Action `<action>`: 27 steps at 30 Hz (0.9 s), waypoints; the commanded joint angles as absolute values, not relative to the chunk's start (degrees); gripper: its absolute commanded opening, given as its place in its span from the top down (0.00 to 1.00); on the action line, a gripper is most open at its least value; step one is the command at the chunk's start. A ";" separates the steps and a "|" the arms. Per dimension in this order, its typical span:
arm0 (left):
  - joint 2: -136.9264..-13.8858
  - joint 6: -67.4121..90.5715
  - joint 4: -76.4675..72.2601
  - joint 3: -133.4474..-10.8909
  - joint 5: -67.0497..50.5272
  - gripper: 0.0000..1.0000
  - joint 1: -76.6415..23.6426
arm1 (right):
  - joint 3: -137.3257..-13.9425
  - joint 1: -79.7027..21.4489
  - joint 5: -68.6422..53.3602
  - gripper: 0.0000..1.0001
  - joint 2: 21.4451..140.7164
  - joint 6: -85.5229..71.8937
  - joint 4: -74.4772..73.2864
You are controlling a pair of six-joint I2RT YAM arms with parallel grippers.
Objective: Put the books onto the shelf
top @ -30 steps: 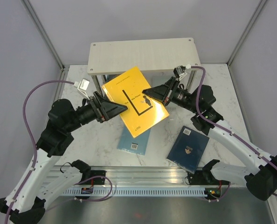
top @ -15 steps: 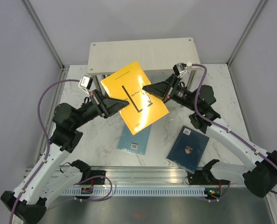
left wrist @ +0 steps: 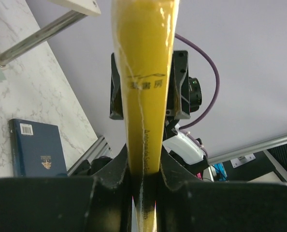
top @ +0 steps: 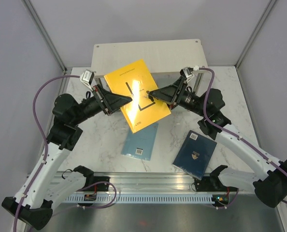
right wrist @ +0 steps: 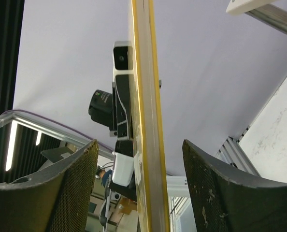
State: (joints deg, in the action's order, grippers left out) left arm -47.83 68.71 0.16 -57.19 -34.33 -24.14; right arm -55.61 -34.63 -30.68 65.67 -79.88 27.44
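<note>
Left end effector clamps yellow book; right end effector spread around it. Shelf just beyond, upper centre: your left carries.

Left fingers pinched, right fingers apart

The left hand, a second ago spread wide just beside the yellow book, has closed on the book's edge, its fingers now pressing both covers; it has also shifted toward the shelf, and the book has gone that way with it; the right hand, clamped on the opposite edge until a moment ago, has spread, its fingers standing clear on either side of the book; more of the light blue book below the hands lies uncovered.
</note>
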 commanded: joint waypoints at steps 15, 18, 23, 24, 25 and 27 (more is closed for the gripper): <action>-51.15 65.13 -1.14 -66.53 -37.00 0.98 -20.21 | -51.77 -35.42 -32.61 0.46 58.01 -78.75 24.26; -50.37 64.78 -0.36 -65.92 -36.83 0.98 -20.21 | -51.85 -35.33 -31.82 0.73 58.10 -79.27 24.52; -49.48 63.38 4.03 -65.39 -36.91 0.98 -20.30 | -51.94 -35.25 -31.03 1.00 58.10 -79.28 25.14; -49.40 61.54 7.87 -66.35 -37.00 0.96 -20.22 | -51.42 -35.33 -30.94 1.00 57.75 -79.10 24.88; -49.22 60.31 10.00 -66.88 -36.83 0.92 -20.21 | -50.89 -35.33 -30.85 1.00 57.48 -78.93 24.53; -48.87 56.10 14.91 -68.20 -35.26 0.76 -20.30 | -49.84 -35.33 -30.94 1.00 55.99 -77.79 22.16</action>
